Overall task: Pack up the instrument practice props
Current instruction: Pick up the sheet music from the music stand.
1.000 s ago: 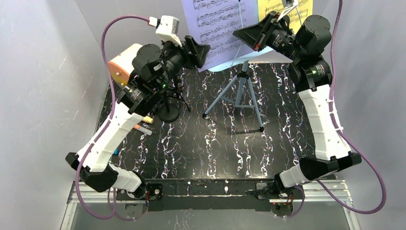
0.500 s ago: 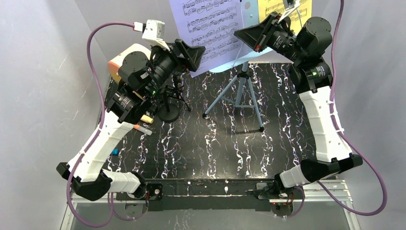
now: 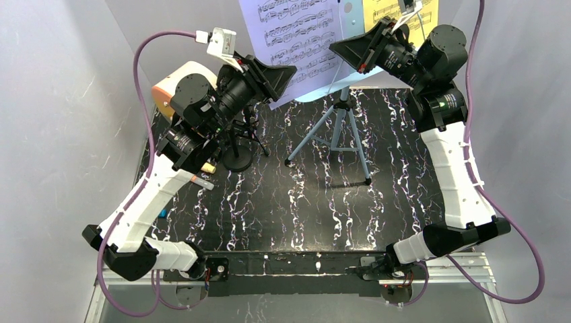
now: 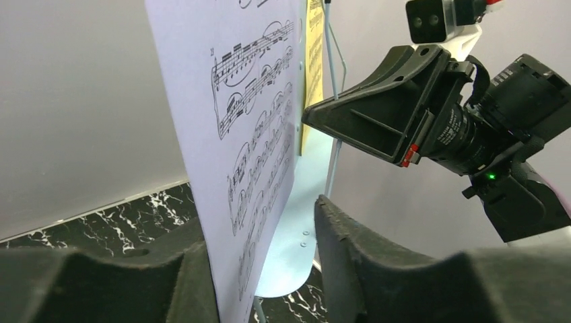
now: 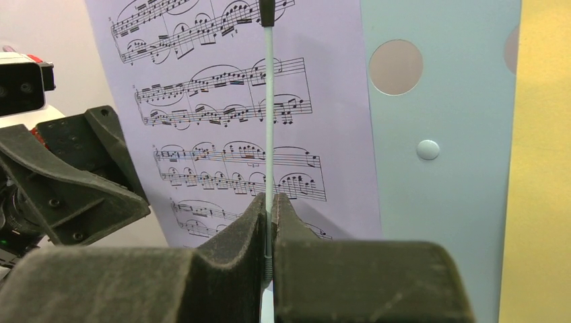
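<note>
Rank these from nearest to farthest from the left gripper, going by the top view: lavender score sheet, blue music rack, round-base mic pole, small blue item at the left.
1. lavender score sheet: between the open jaws of the left gripper.
2. blue music rack: just right, behind the sheet.
3. round-base mic pole: below, standing lower down.
4. small blue item: farthest, lower left.
</note>
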{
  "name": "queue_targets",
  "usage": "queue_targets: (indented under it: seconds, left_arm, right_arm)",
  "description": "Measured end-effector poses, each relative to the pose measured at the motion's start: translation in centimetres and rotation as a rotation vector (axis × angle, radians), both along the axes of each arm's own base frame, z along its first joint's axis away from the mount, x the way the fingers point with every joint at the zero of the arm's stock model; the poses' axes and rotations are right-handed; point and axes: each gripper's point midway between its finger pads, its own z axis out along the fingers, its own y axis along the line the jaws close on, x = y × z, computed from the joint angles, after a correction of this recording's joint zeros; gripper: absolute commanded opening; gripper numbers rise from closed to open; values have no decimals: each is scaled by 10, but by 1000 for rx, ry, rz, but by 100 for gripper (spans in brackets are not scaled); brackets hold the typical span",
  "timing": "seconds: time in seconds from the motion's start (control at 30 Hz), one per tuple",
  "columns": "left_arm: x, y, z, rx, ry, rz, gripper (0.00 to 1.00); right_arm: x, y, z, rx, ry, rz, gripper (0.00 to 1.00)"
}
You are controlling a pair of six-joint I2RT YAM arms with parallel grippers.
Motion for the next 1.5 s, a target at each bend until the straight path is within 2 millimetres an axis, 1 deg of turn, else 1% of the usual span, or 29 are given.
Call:
queue_targets:
  seconds: [0.07, 0.23, 0.3, 0.37, 0.53, 0.63, 0.67, 0.9, 1.03, 1.13, 1.23, 1.37, 1.5]
  left_arm:
    - [-2, -2, -1, -4, -2, -16, 32]
    - [-5, -3, 0, -10, -5, -31, 24]
    - [-6, -3, 2, -13, -7, -34, 22]
    - [-6, -2, 2, -14, -9, -33, 18]
    - [-4, -1, 1, -8, -7, -19, 15]
    - [-3, 1, 0, -1, -6, -7, 3]
    - [-2, 1, -1, 3, -6, -4, 0]
    - [4, 9, -5, 23, -3, 55, 0]
    - [1, 23, -13, 45, 7, 102, 0]
    - [-8, 39, -15, 58, 12, 139, 0]
    - [-19, 59, -15, 59, 10, 179, 0]
    - [-36, 85, -14, 47, 7, 230, 0]
    - [-54, 112, -16, 29, 9, 280, 0]
  right_arm:
    - [0, 0, 0, -2, -3, -1, 8]
    - [0, 0, 0, -4, -6, -1, 8]
    - [0, 0, 0, -4, -7, -1, 8]
    - [0, 0, 0, -4, -7, -1, 8]
    - [0, 0, 0, -3, -8, -1, 8]
    - [1, 0, 0, -3, -8, -1, 8]
    - [1, 0, -1, -3, -8, -1, 8]
    - [2, 1, 0, 0, -15, -1, 9]
    - [3, 1, -1, 0, -15, -2, 11]
    - [3, 0, -1, 1, -14, -5, 11]
    - [3, 0, -1, 0, -15, -6, 13]
    - [4, 0, -1, 0, -15, -8, 18]
    - [6, 0, -4, -2, -10, -15, 26]
